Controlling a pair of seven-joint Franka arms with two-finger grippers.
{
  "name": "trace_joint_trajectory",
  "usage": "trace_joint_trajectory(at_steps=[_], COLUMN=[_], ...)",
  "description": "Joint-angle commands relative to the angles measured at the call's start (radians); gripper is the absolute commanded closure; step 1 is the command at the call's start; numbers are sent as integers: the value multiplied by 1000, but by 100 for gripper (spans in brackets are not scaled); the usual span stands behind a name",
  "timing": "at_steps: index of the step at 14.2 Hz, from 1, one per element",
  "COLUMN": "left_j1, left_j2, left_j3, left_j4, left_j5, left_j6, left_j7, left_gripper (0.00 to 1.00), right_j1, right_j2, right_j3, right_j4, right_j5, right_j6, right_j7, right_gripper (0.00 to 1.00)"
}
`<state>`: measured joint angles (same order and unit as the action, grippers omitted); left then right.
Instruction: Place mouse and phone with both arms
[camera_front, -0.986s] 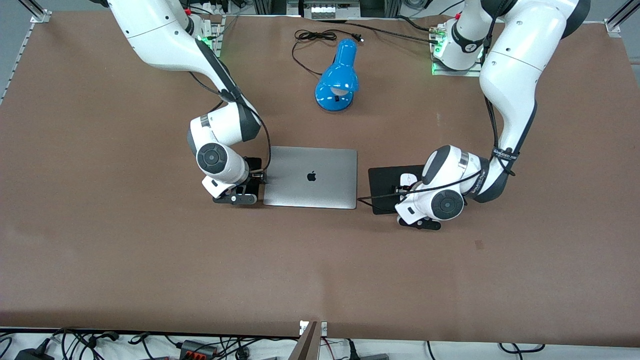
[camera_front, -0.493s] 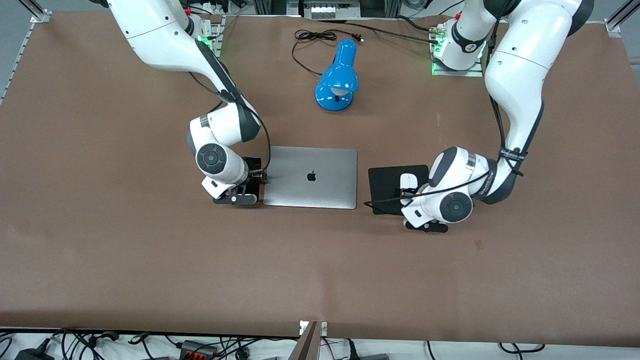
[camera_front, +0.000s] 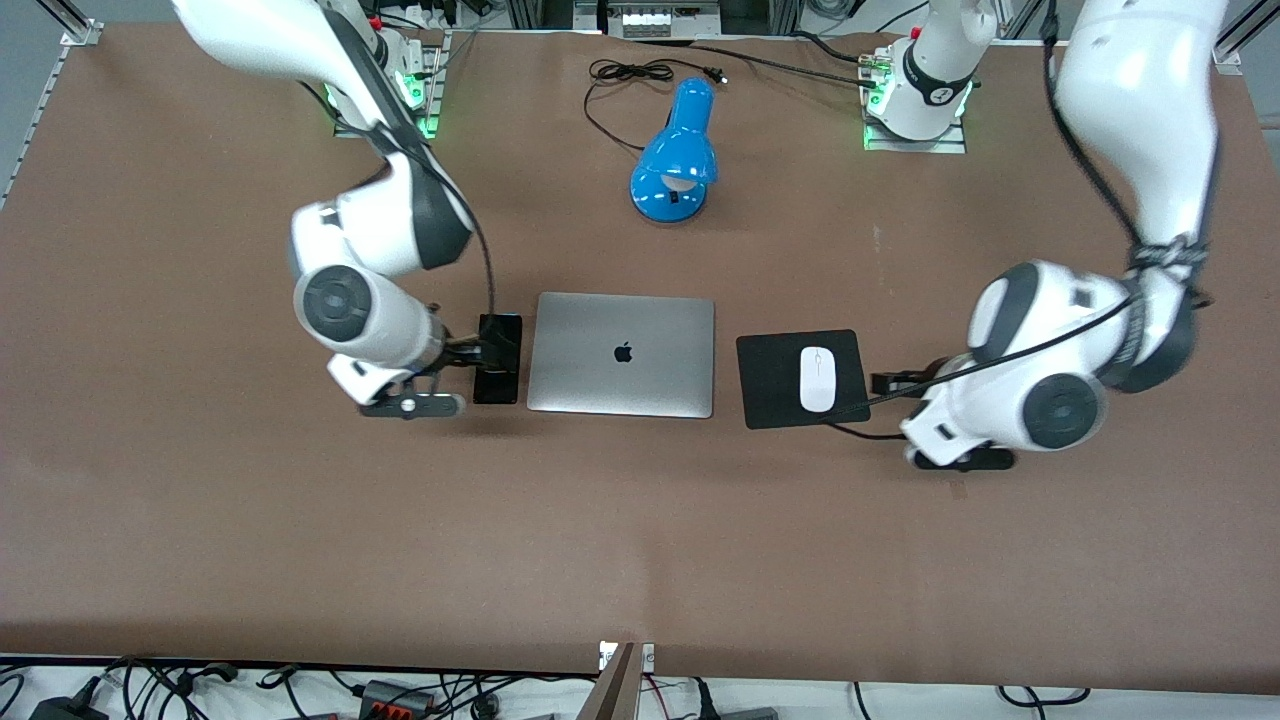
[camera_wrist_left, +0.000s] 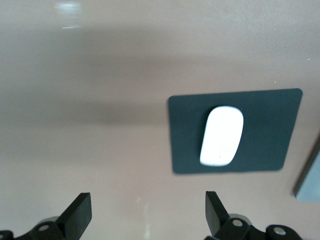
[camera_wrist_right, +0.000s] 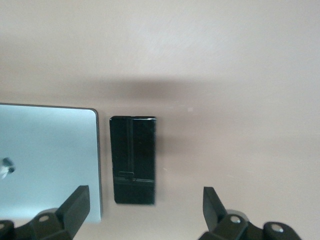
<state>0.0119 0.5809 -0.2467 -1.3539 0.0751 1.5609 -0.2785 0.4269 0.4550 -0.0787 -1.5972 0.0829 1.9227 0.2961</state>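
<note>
A closed silver laptop (camera_front: 621, 354) lies on the brown bench (camera_front: 200, 520), a black mouse pad (camera_front: 775, 380) beside it, a blue lamp (camera_front: 677, 155) farther from the front camera.

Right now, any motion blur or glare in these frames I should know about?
Front view: both arms smear, the left gripper most; the mouse and phone are crisp. Left wrist view: the mouse is soft and blown out on the mouse pad. Right wrist view: the laptop lid shows pale glare, with a soft shadow band on the table; the right gripper is open.
</note>
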Motion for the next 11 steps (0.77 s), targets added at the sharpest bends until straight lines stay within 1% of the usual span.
trace_joint_trajectory(at_steps=[1,2,3,4,5,7,8,9,10,11], left_j1=[6,5,8,13,10,-3,-7,-26,-45,-38], left_j2=[-172,-229,-263,-277,-273,-253,-247,-254,-277,-295], left_j3=[0,0,4,10,17,21,11,4,4,-5], left_j4=[-14,-14,-13,-13,-10,91,99,87,75,64], left_j5=[9,6,-3,0,11,93,130,155,161,131], left_j6=[-145,-188,-217,-225,-214,-217,-217,-228,-238,-233], left_j7=[-4,-5,-5,-7,-10,-74,-82,-90,-106,-96], left_gripper=[0,0,0,0,0,0,0,0,0,0], right_j1=[-20,-22,-23,-25,-25,-27,-46,-89,-132,-193], right_j2=[-7,-7,-7,-7,-7,-12,-24,-53,-62,-76], right_j3=[-56,-91,-124,-148,-173,-228,-240,-231,-207,-157], right_j4=[159,208,253,288,322,376,402,402,402,402], right_j5=[0,1,4,6,5,8,11,17,17,15], right_j6=[-158,-200,-244,-281,-316,-379,-392,-392,-387,-389], right_j7=[-98,-113,-123,-138,-158,-179,-199,-213,-228,-253], right_gripper=[0,0,0,0,0,0,0,0,0,0])
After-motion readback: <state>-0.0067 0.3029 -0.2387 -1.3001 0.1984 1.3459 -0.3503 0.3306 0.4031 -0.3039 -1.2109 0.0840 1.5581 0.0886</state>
